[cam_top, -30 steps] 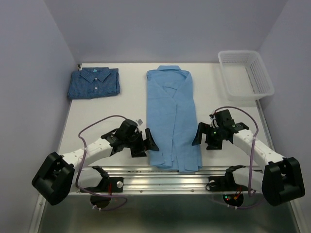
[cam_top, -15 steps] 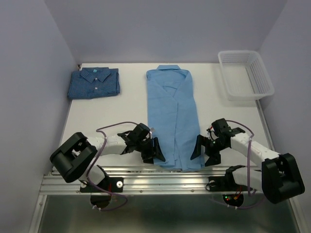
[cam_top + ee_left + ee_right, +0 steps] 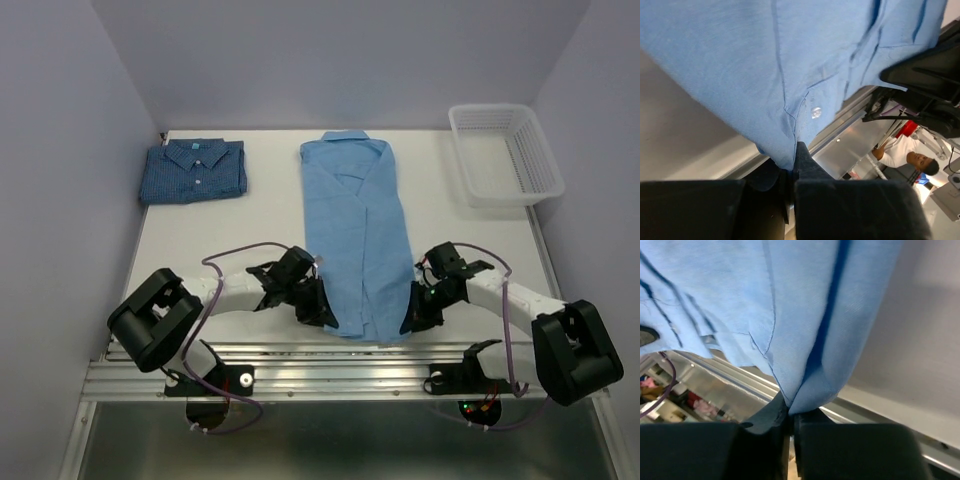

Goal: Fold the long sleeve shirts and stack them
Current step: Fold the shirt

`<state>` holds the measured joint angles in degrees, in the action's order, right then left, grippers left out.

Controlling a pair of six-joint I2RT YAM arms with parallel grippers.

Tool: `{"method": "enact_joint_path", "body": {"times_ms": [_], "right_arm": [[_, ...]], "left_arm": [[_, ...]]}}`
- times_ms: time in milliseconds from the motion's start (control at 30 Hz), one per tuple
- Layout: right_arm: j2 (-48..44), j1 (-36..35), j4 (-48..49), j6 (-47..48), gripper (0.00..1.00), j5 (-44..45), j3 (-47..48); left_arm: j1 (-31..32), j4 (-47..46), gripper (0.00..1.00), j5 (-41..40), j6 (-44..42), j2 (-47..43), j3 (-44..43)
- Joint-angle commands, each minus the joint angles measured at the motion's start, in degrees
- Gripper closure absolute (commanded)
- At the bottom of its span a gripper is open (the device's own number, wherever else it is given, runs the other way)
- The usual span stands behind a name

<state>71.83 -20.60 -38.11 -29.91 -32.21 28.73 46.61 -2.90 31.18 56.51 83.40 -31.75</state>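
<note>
Down the middle of the surface: light-blue shirt laid out, collar at far end | my left gripper clamped on its near-left hem corner, right gripper on near-right | checked shirt folded far-left | basket far-right

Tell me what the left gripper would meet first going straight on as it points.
The left gripper would meet the light blue shirt first: its fingers pinch the hem corner. Beyond the cloth, the right gripper seems roughly in line; depth is unclear.
</note>
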Motion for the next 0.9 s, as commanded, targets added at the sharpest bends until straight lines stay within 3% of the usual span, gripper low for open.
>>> {"method": "enact_joint_path", "body": {"times_ms": [0, 233, 433, 567, 700, 867], "right_arm": [[-4.68, -0.58, 6.37, 1.26, 0.99, 4.08, 3.26], [-7.93, -0.58, 6.64, 5.38, 0.99, 8.9, 10.98], [-8.73, -0.58, 12.79, 7.5, 0.99, 19.45, 19.43], [-4.26, -0.58, 19.54, 6.36, 0.99, 30.0, 23.73], [-0.39, -0.58, 30.35, 4.95, 0.99, 31.94, 25.67], [7.34, -0.58, 33.54, 5.91, 0.99, 32.65, 32.34]], "left_arm": [[0.5, 1.13, 0.97, 0.2, -3.33, -2.97, -5.78], [-0.46, 10.63, 1.0, -3.58, -7.99, -3.33, -13.51], [-9.07, 11.51, 1.0, -3.23, -11.5, -4.73, -18.51], [-13.56, 10.72, 1.0, -5.69, -15.98, -2.98, -24.75], [-16.02, 11.16, 1.0, -5.78, -20.65, 3.16, -33.72], [-18.83, 11.33, 1.0, -2.18, -24.16, 8.53, -42.6]]}}
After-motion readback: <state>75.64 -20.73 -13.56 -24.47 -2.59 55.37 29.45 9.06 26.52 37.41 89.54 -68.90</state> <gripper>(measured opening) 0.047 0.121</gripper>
